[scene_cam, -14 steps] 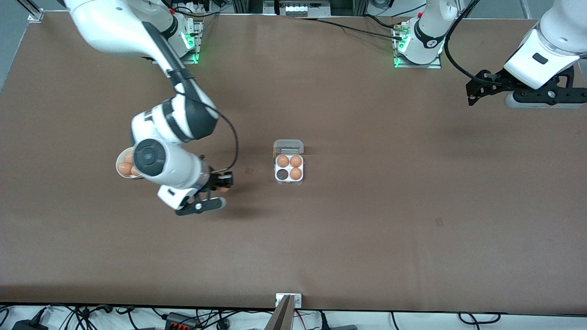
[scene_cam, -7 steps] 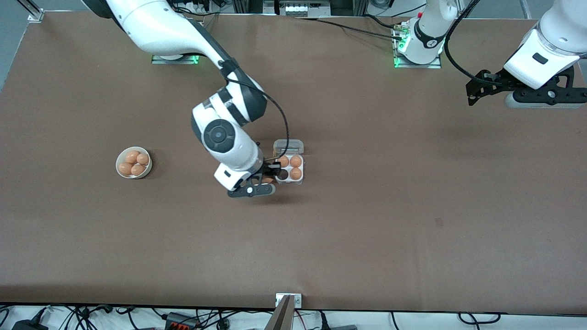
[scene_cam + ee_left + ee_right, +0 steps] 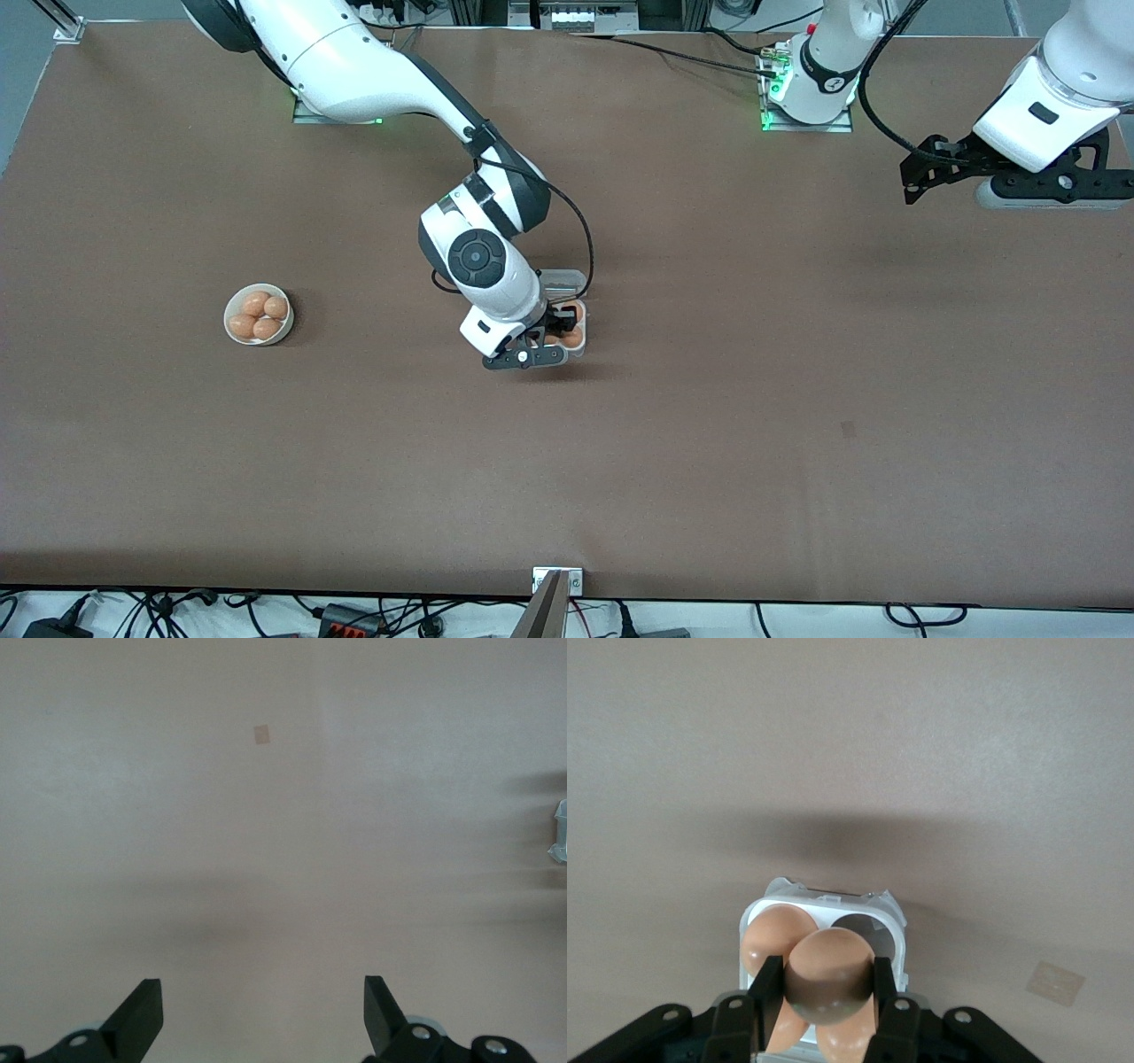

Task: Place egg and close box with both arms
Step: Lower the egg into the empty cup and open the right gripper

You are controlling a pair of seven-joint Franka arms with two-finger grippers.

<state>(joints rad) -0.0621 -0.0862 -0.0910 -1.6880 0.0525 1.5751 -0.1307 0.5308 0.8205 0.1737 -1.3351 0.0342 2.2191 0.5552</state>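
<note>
My right gripper (image 3: pixel 542 344) is shut on the egg (image 3: pixel 828 967) and holds it just over the box (image 3: pixel 580 347), which stands open mid-table. In the right wrist view the gripper (image 3: pixel 826 994) has the egg above the box's whitish tray (image 3: pixel 755 914), next to an empty cell (image 3: pixel 866 934); another egg (image 3: pixel 766 939) sits in a neighbouring cell. The clear lid (image 3: pixel 560 281) lies hinged back, farther from the front camera. My left gripper (image 3: pixel 912 177) waits open and empty in the air at the left arm's end of the table; it also shows in the left wrist view (image 3: pixel 263 1014).
A round white bowl (image 3: pixel 235 307) with several brown eggs stands toward the right arm's end of the table. A metal bracket (image 3: pixel 557 579) sits at the table's near edge. Brown tabletop surrounds the box.
My right arm has swung from beside the bowl across to the box, carrying the egg. The left arm has not moved.
</note>
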